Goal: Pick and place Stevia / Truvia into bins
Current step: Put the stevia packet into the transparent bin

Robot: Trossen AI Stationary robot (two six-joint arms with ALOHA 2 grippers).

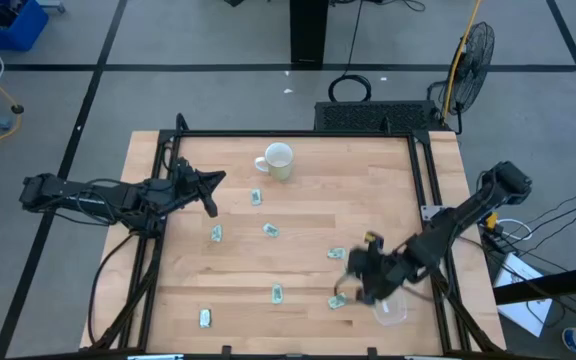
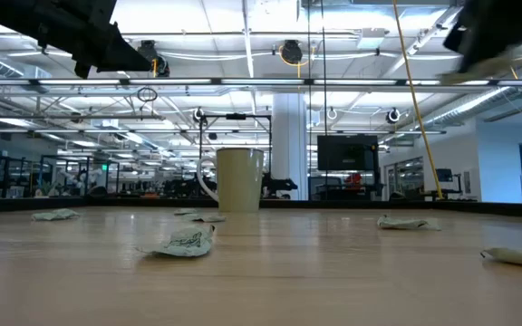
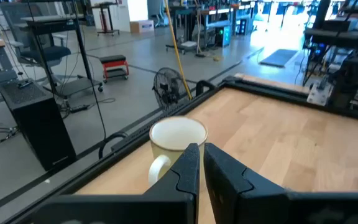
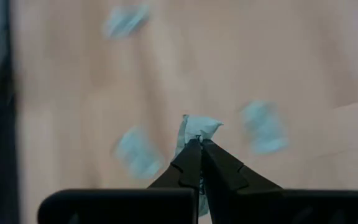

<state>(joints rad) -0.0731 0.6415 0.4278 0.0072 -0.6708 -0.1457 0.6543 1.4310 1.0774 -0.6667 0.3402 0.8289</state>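
Several pale green and white Stevia packets point(image 1: 270, 230) lie flat and scattered on the wooden table point(image 1: 308, 215). The clear bin point(image 1: 392, 310) stands at the near right. My right gripper point(image 1: 360, 278) hovers just beside the bin, toward the table's middle, shut on one packet point(image 4: 199, 126). My left gripper point(image 1: 208, 196) hangs above the table's left part, shut and holding nothing, pointing toward the white mug point(image 3: 176, 138). My right gripper pinches one packet by its edge point(image 4: 196, 134) between its two fingertips. The fingers slant downward from the table's right side. The packet sticks out beyond the fingertips, crumpled and lifted clear of the table.
A white mug point(image 1: 276, 160) stands at the far middle of the table. Loose packets lie near the front edge point(image 1: 206, 317) and beside the bin point(image 1: 338, 300). A black frame rail point(image 1: 298, 135) runs around the table. A fan point(image 1: 473, 50) stands beyond the far right corner.
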